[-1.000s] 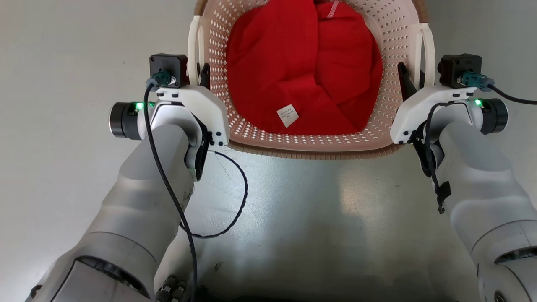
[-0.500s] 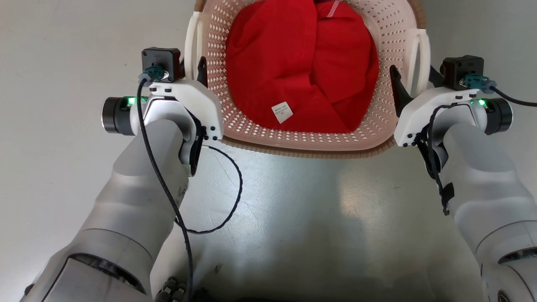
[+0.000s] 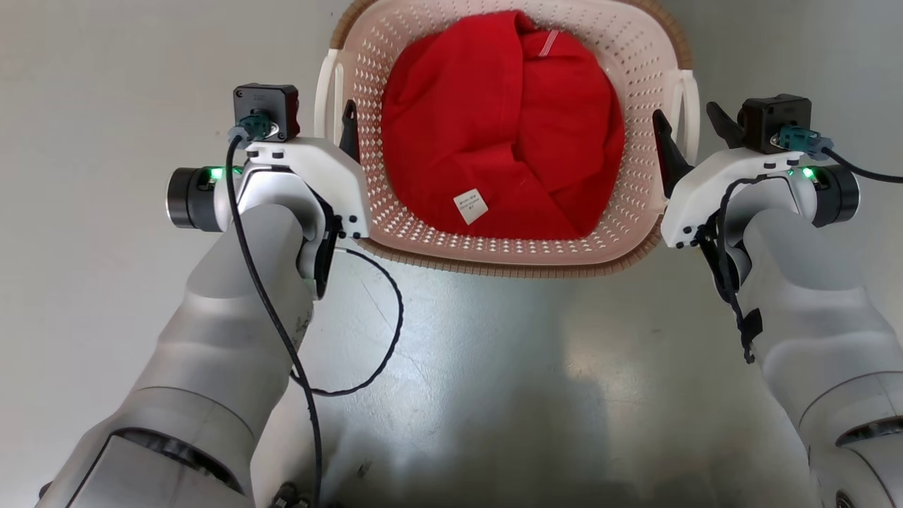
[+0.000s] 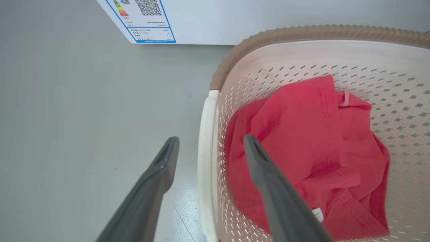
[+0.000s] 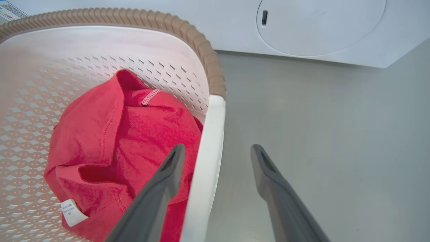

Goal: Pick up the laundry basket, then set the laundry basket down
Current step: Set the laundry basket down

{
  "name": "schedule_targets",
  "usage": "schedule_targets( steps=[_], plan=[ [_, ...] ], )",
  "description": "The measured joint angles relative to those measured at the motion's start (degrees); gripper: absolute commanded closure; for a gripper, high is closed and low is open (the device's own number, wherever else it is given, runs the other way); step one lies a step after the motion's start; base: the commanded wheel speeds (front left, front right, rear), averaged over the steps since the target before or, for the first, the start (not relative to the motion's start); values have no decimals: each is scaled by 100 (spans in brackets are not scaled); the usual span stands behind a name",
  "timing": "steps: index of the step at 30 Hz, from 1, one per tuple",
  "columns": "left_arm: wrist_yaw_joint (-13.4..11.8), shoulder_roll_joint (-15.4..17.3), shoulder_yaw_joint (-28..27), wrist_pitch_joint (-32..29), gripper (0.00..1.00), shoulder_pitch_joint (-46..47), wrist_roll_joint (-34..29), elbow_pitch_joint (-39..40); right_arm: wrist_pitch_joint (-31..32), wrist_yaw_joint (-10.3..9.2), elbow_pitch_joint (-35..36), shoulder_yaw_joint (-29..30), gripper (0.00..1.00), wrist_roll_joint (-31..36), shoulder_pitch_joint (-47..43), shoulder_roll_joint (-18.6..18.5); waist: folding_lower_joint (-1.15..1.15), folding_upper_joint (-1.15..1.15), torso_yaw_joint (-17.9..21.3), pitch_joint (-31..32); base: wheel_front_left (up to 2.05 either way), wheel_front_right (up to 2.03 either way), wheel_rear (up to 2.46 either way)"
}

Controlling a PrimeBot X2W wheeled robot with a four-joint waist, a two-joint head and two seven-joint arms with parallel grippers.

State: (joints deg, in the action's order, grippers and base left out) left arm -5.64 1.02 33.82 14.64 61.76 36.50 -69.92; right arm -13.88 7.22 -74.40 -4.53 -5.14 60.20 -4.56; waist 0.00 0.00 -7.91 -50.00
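Observation:
The laundry basket, cream with perforated walls and a brown rim, stands on the grey floor before me with a red garment inside. My left gripper is open and straddles the basket's white left handle, one finger outside and one inside the basket, neither pressing it. My right gripper is open as well, astride the white right handle, with a gap on both sides. The basket's rim and its far corner also appear in the wrist views.
A white washing machine with a round door stands just beyond the basket; its front bears an energy label. A black cable loops from my left wrist over the floor. Bare grey floor lies to both sides.
Both grippers have spread their fingers apart off the handles. The basket now looks smaller and lower in the head view, with more of its far rim in sight.

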Motion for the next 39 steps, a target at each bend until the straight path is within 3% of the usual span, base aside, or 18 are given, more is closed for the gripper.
schedule_targets(
  steps=[15,28,39],
  plan=[
    [19,300,-403,0,0,-583,-254,424,-33,0,331,-676,0,-906,-427,8,0,0,204,913,0,0,0],
    [119,528,-1436,1,0,-2054,-1026,2267,-49,-1,1909,-1415,0,-1903,-1559,35,0,0,423,2134,0,0,0],
    [193,450,-2435,1,0,-3698,-1761,3955,-57,-1,3621,-1098,0,-1826,-2811,65,0,0,603,3188,0,0,0]
  ],
)
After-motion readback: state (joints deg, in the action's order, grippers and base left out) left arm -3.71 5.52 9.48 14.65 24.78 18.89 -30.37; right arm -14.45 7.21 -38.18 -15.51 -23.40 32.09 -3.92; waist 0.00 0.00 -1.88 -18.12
